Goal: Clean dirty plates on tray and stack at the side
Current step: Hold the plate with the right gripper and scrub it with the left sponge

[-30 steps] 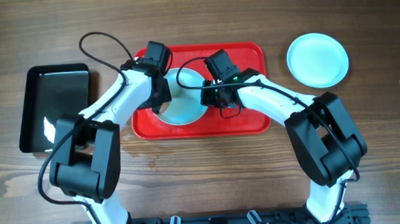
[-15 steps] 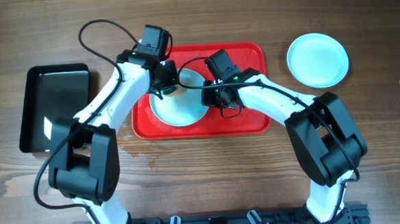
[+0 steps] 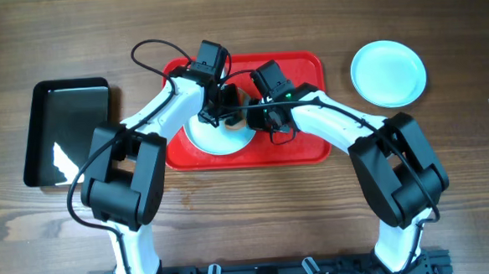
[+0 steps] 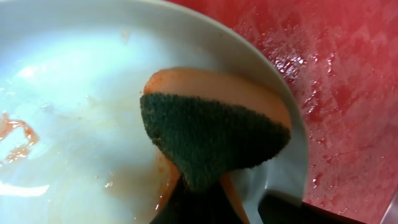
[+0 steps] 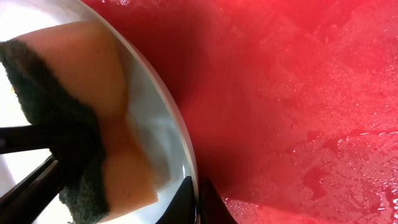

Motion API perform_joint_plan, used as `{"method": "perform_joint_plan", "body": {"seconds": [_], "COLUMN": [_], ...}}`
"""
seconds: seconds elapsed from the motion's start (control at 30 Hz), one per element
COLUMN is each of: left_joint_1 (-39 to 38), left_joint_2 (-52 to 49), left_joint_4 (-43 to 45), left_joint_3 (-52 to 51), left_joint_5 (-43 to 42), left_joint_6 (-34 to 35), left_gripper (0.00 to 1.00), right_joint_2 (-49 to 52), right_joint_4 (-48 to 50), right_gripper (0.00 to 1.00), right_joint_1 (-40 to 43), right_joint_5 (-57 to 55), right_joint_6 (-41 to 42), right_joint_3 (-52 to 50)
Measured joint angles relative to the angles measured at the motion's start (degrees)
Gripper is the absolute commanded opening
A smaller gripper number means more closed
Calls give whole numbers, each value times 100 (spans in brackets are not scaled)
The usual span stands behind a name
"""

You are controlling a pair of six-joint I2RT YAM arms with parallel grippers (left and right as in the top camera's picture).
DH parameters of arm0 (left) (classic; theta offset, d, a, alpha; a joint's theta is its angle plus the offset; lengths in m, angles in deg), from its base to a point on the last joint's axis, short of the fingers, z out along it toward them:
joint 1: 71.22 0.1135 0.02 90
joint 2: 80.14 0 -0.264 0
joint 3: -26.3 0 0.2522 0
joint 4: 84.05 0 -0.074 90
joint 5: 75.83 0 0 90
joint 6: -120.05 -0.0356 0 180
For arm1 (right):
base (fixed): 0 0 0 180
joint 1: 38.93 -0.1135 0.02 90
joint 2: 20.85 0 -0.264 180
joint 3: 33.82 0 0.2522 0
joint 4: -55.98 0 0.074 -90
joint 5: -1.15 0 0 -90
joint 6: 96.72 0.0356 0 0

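Observed left gripper (image 4: 199,194) clenched on an orange foam sponge with dark green scouring face (image 4: 214,134); fingertips cut off at frame bottom. Found sponge pressed on a round pale mint-blue dirty plate (image 4: 81,93) streaked orange-brown. Noted right gripper (image 5: 198,202) pinched shut on that plate's rim, fingers mostly out of frame. Located dirty plate left of centre on the large flat red plastic tray (image 3: 304,67), half hidden overhead by both arms. Recorded a second, clean-looking plate (image 3: 388,73) right of the red plastic tray, apart; glossy black rectangular tray (image 3: 66,129) to its left.
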State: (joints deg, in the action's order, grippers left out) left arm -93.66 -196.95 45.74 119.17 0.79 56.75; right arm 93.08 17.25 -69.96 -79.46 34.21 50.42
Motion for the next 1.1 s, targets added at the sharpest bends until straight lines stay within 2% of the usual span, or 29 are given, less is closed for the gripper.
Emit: {"method": "perform_joint_plan", "body": {"seconds": [0.2, 0.33, 0.47, 0.7, 0.9, 1.1], "left_joint_1": [-7, 61, 380, 1045, 1093, 1034], "left_joint_2": [-7, -7, -7, -7, 17, 417], "left_joint_4": [-66, -221, -568, -1353, -1827, -1838], "left_joint_3": [42, 85, 155, 212, 216, 85], "left_joint_5": [380, 807, 1139, 1150, 1141, 1252], "left_joint_6": [22, 39, 42, 42, 39, 39], "left_gripper": [6, 4, 4, 4, 4, 4], "right_joint_2": [0, 0, 0, 4, 4, 4], "right_joint_4": [-20, -22, -24, -13, -24, -63], "right_gripper": [4, 4, 4, 4, 4, 4], "right_joint_1": [0, 0, 0, -28, -72, -59], "right_joint_5": [-2, 4, 46, 175, 282, 254], "right_joint_6": [-2, 0, 0, -4, -26, -22], "right_joint_3": [0, 0, 0, 0, 0, 0]}}
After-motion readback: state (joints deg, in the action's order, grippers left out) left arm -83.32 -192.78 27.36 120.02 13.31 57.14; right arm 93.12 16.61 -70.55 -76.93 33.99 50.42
